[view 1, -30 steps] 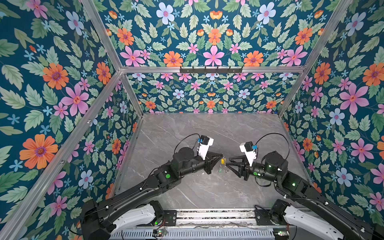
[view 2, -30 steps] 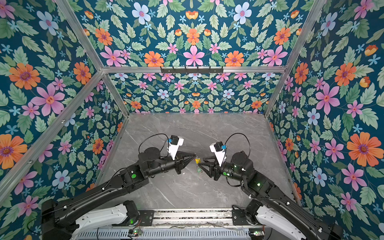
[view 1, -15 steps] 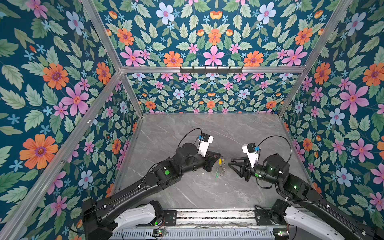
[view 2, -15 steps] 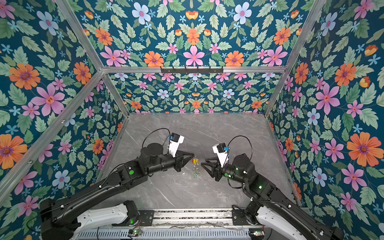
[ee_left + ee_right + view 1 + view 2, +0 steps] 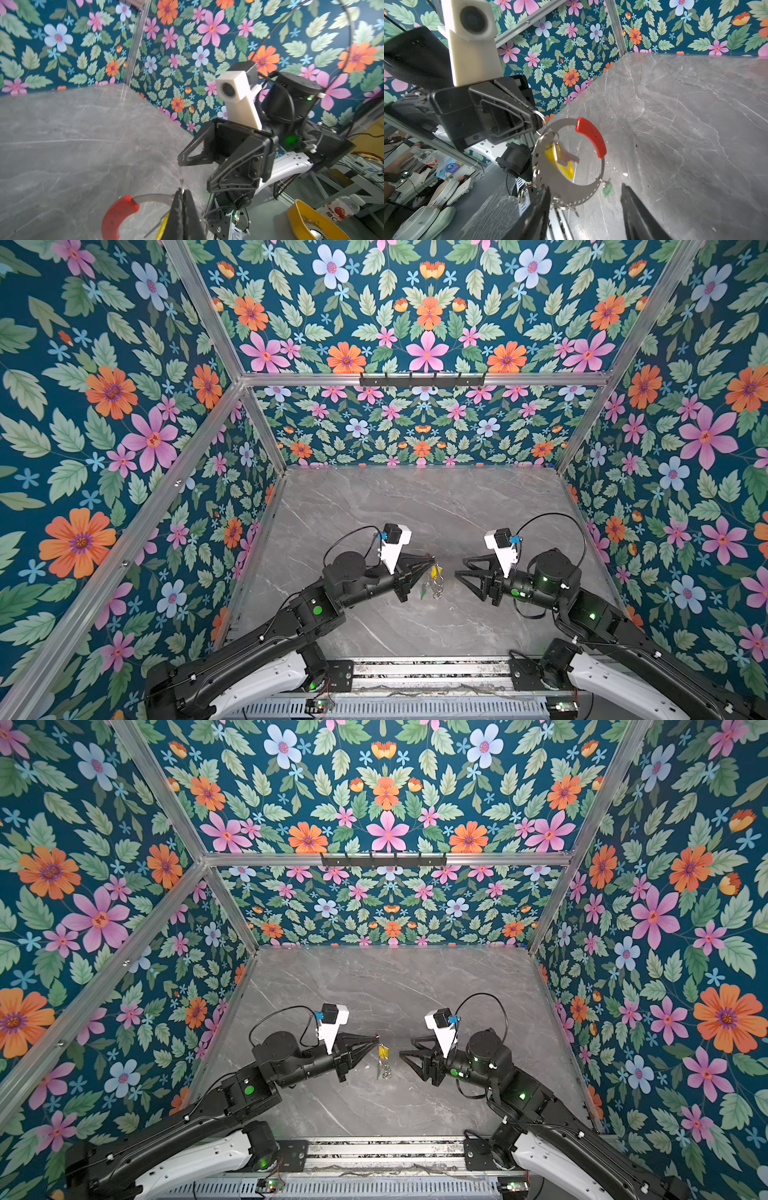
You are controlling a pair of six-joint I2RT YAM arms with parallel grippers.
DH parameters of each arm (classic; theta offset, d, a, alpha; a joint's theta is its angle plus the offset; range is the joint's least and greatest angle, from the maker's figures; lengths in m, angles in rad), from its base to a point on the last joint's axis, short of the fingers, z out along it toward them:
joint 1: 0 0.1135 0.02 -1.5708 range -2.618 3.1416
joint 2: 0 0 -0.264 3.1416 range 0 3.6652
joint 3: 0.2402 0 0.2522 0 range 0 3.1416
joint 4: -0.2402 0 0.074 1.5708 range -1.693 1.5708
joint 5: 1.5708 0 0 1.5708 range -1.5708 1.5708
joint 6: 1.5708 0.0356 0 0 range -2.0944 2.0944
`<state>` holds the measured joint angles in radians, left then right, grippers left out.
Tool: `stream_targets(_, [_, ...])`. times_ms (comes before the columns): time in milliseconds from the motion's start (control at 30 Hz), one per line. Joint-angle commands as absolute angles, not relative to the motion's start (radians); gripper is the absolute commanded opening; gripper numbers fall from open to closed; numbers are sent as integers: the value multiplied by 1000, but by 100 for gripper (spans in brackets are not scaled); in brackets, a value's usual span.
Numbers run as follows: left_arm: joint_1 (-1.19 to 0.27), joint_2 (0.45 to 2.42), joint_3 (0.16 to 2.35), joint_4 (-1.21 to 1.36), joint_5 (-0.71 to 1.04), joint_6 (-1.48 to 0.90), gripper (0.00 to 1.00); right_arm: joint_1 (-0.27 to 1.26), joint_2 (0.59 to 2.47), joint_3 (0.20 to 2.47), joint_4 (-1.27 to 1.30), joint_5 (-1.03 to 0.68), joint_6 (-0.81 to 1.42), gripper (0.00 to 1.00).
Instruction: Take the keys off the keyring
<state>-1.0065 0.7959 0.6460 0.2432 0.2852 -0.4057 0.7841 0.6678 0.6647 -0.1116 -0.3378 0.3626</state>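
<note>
The keyring (image 5: 566,199), a thin grey hoop with a red sleeve (image 5: 591,137), hangs from my left gripper (image 5: 537,122), which is shut on the top of its arc. A yellow key tag (image 5: 562,164) dangles inside the hoop on a small silver ring. A green key tag (image 5: 608,188) hangs blurred at the lower arc. In both top views the keys (image 5: 435,572) (image 5: 382,1052) hang just under the left gripper (image 5: 432,562) (image 5: 376,1038). My right gripper (image 5: 460,567) (image 5: 585,209) stands open, a short way right of the hoop, touching nothing.
The grey marble table (image 5: 415,506) is walled by floral panels on three sides. A black hook rail (image 5: 422,379) sits high on the back wall. A yellow bowl (image 5: 307,220) and clutter lie beyond the table's front edge.
My right gripper has barely moved, and its jaws have widened. The keyring now hangs from the left gripper alone.
</note>
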Motion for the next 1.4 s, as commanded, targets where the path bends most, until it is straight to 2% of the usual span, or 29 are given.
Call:
stream_targets(0, [-1006, 770, 591, 482, 378, -335, 0, 785, 689, 675, -54, -382, 355, 50])
stream_targets(167, [-1005, 762, 558, 561, 437, -332, 0, 796, 733, 715, -55, -455, 329, 44])
stream_targets(300, [-1005, 765, 565, 569, 461, -342, 0, 842, 740, 723, -73, -427, 281, 53])
stream_targets(467, [-1005, 765, 558, 591, 466, -361, 0, 942, 766, 736, -94, -343, 216, 58])
stream_targets(933, [-1004, 771, 531, 634, 469, -409, 0, 969, 814, 773, -35, -349, 218, 61])
stream_targets(1200, [-1005, 775, 537, 643, 479, -426, 0, 972, 836, 782, -20, -346, 218, 47])
stream_targets(1300, [-1005, 776, 534, 650, 478, -434, 0, 972, 839, 782, -19, -354, 217, 37])
stream_targets(1367, [-1005, 777, 534, 652, 474, -438, 0, 972, 839, 782, -26, -356, 216, 27])
